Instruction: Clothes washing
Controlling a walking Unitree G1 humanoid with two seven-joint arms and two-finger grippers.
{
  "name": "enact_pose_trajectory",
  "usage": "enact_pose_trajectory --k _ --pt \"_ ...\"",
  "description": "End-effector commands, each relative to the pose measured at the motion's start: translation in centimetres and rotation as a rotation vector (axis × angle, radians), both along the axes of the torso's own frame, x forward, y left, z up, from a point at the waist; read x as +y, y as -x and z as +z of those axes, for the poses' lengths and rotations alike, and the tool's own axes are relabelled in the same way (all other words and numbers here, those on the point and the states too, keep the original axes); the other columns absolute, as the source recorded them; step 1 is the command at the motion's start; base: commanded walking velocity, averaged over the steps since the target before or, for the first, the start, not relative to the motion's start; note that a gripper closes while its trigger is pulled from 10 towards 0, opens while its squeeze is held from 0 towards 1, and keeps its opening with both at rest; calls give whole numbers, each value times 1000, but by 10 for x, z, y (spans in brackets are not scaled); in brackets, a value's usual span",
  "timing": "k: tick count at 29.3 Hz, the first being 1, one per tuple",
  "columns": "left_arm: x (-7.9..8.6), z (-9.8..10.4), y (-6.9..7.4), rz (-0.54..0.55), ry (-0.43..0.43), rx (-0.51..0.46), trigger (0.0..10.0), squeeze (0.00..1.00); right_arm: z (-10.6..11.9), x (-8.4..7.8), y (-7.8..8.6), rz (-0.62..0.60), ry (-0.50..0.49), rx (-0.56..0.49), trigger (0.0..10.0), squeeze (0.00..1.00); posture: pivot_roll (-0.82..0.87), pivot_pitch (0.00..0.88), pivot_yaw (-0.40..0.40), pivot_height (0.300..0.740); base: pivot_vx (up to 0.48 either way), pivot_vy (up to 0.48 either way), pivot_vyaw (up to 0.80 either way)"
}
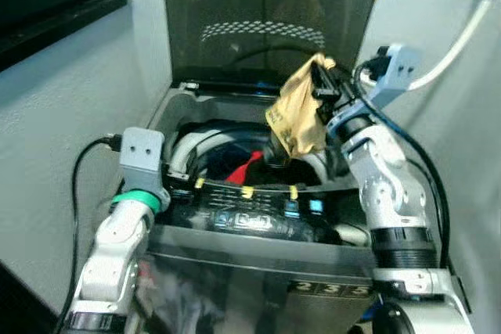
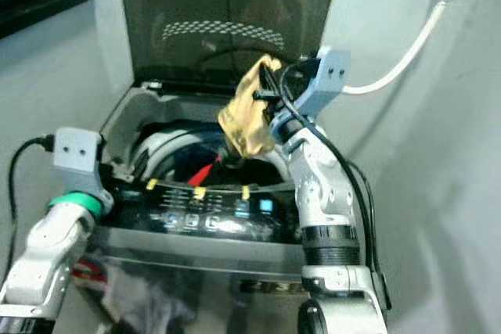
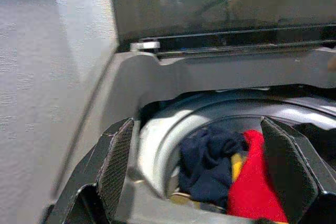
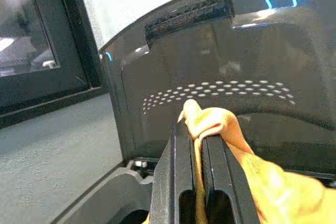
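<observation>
A top-loading washing machine [image 1: 258,224] stands before me with its dark lid [image 1: 266,21] raised. Inside the drum lie a navy garment [image 3: 210,166] and a red garment [image 3: 257,182]. My right gripper [image 1: 321,76] is shut on a tan cloth [image 1: 297,115], which hangs above the drum's right side; in the right wrist view the tan cloth [image 4: 231,140] is pinched between the fingers [image 4: 173,182]. My left gripper [image 3: 205,177] is open at the drum's front left rim, with its fingers [image 3: 115,166] either side of the opening and nothing held.
A grey wall [image 1: 63,131] runs along the left of the machine. A white hose [image 1: 454,44] and another wall stand close on the right. The control panel [image 1: 250,217] with yellow tape tabs crosses the machine's front edge.
</observation>
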State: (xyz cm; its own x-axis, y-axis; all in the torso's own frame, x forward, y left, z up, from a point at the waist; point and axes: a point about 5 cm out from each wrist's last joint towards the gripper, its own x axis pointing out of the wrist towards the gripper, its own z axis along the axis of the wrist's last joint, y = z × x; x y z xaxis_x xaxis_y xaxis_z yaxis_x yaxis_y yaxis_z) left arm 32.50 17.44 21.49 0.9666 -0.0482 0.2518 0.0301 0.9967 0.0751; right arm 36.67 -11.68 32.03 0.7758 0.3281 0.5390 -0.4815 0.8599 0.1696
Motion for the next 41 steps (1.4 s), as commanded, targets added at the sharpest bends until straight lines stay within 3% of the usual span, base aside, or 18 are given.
enact_pose_trajectory --k 1,8,15,34,36,41 --pt "2 -4 2 9 4 7 10000 0 -1 5 0 10 17 2 10000 0 130 0 42 740 0 0 -800" --pt "1 0 2 3 -38 -5 10000 0 0 7 -2 16 21 -1 10000 0 133 0 30 740 0 0 -800" --pt "2 1 4 10 -8 -19 10000 0 -1 9 -2 24 41 -7 10000 0 133 0 28 740 0 0 -800" --pt "7 7 8 26 5 -52 10000 0 -4 17 -1 62 36 -17 10000 0 154 0 20 740 0 429 0" --pt "16 3 7 80 -18 -5 10000 0 -5 17 -1 61 33 -16 10000 0 149 0 22 740 0 -240 0" --pt "21 0 6 115 -4 20 10000 0 -7 17 -1 63 43 -13 10000 0 148 0 22 740 0 -480 0"
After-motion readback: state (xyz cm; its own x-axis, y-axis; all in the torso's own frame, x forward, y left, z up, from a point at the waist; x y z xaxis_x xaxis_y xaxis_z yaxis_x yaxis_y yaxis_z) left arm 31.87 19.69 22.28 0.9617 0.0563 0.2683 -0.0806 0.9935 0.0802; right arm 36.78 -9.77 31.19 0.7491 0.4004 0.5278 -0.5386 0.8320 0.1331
